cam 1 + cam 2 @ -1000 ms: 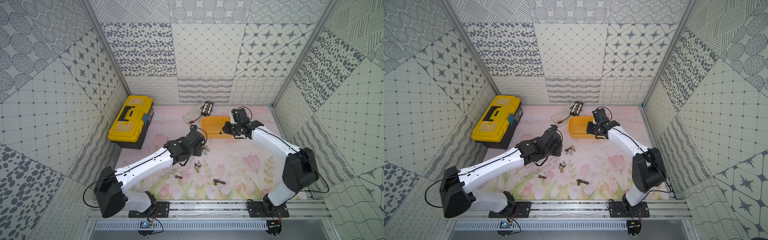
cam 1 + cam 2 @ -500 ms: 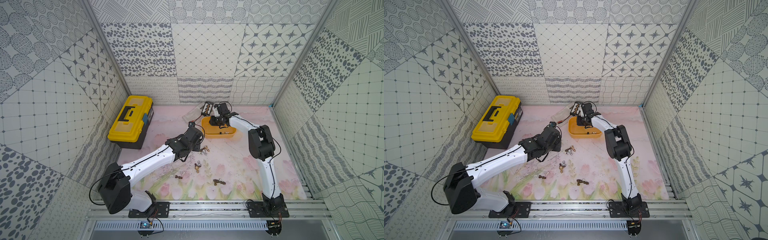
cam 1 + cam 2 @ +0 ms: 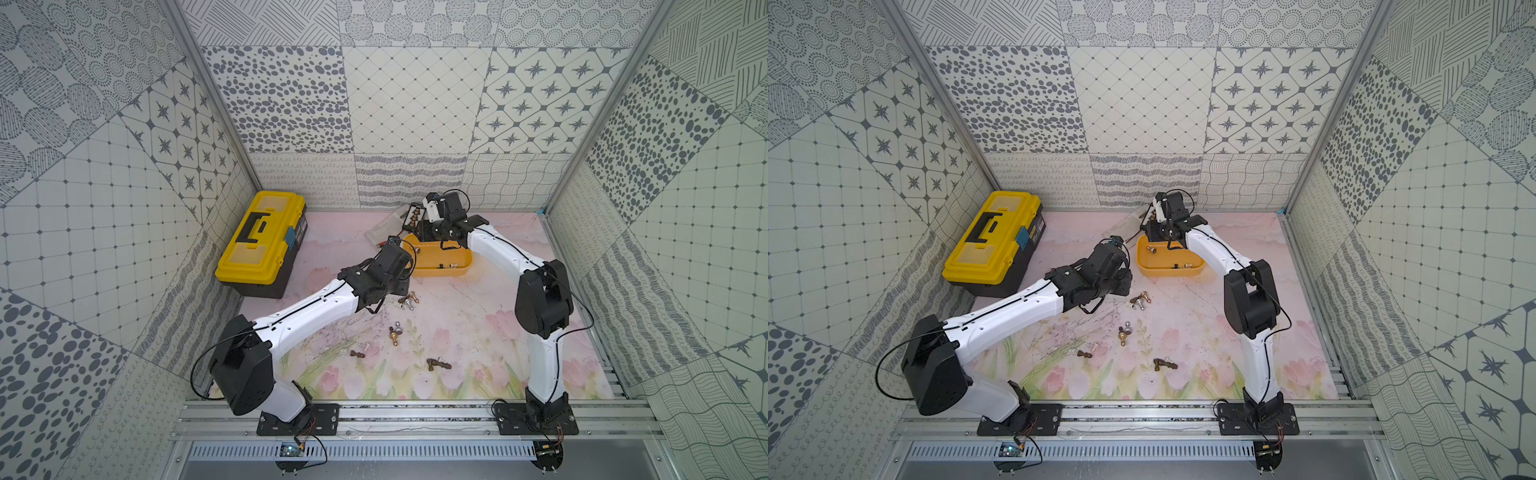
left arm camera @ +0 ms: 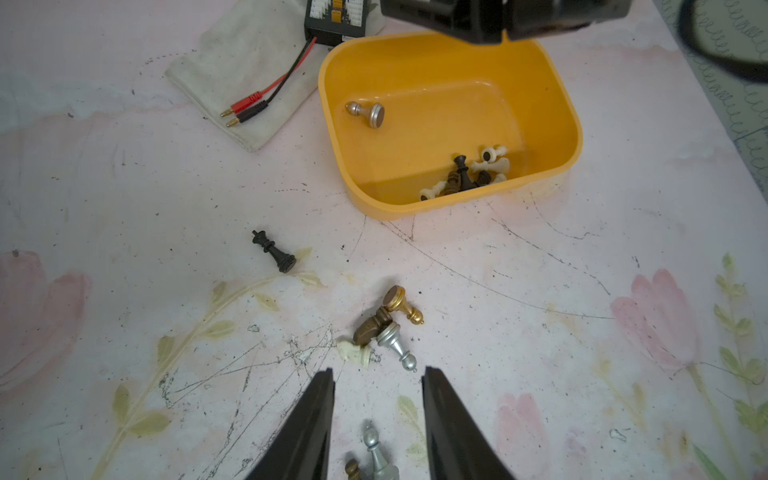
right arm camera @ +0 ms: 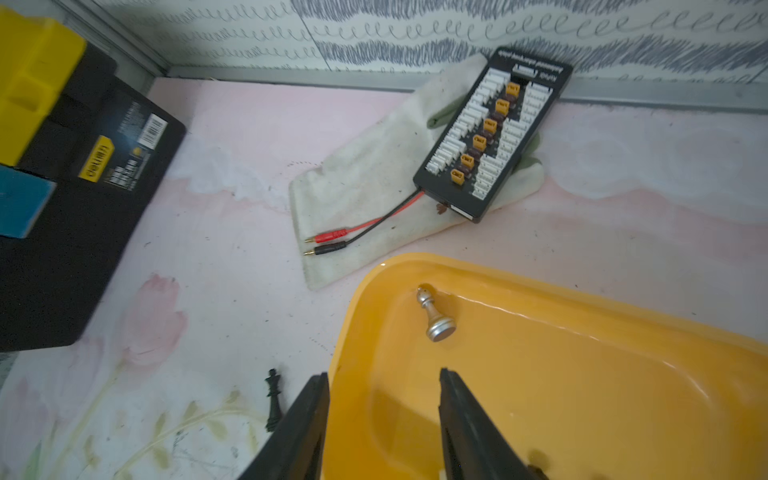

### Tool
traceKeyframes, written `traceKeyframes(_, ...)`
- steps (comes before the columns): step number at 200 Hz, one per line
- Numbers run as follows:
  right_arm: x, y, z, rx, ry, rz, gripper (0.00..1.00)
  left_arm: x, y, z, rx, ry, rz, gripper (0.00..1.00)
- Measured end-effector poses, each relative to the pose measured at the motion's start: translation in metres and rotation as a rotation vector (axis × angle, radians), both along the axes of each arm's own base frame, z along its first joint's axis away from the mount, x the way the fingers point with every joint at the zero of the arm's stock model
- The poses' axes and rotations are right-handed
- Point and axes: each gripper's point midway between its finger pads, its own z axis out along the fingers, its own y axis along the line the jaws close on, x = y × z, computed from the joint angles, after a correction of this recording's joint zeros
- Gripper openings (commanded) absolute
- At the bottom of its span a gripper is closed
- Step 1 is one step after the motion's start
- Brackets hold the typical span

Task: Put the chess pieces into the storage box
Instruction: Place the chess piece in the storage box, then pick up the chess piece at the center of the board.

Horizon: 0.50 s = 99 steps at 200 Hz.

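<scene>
1. The left fingers (image 4: 451, 419) stand about half apart and grip nothing. A silver piece (image 4: 376, 449) lies on the table (image 4: 561, 332) below the gap, and they do not touch it. They hover over the loose pieces, probably to line up the next pick.
2. In a top view, a brown pair (image 3: 438, 365) and a single piece (image 3: 357, 354) lie in the lower middle of the frame. Both are on their sides and may roll if nudged.
3. Just past the left fingertips is a cluster (image 4: 384, 328) of gold, brown, silver and white pieces, all touching. A black piece (image 4: 274, 251) lies apart from it.
4. In both top views the box (image 3: 442, 272) sits just above the frame's middle, open side up and seemingly within reach of both arms. It holds a heap (image 4: 465, 174) in one corner and a silver pawn (image 4: 368, 113) lying alone.
5. The right fingers (image 5: 463, 419) hang parted and empty over the box's edge, with the pawn just ahead of them. It is a sensible place to let a piece fall in.
6. Farthest back, a board (image 5: 490, 133) rests on a cloth (image 5: 365, 187). A toolbox (image 3: 259, 245) stands at the frame's left middle. Neither seems part of the job.
</scene>
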Motion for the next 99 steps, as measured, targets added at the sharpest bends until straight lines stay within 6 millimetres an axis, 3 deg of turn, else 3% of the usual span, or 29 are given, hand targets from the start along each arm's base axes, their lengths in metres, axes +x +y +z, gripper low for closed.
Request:
traceKeyframes(19,-0.019,-0.007,0.035,0.031,-0.041,0.002,0.51,-0.006,-0.001,0.000,0.000,0.012,-0.033,0.42)
traceKeyframes(46,-0.052,-0.030,0.055,0.057,-0.043,-0.020,0.51,-0.019,-0.005,-0.002,0.002,0.027,-0.105,0.41)
traceKeyframes(66,-0.082,-0.059,0.048,0.076,0.000,-0.057,0.51,-0.036,-0.017,-0.011,0.023,0.042,-0.203,0.41)
traceKeyframes(99,-0.127,-0.118,0.017,0.083,0.082,-0.168,0.52,-0.087,-0.057,-0.041,0.093,0.082,-0.470,0.40)
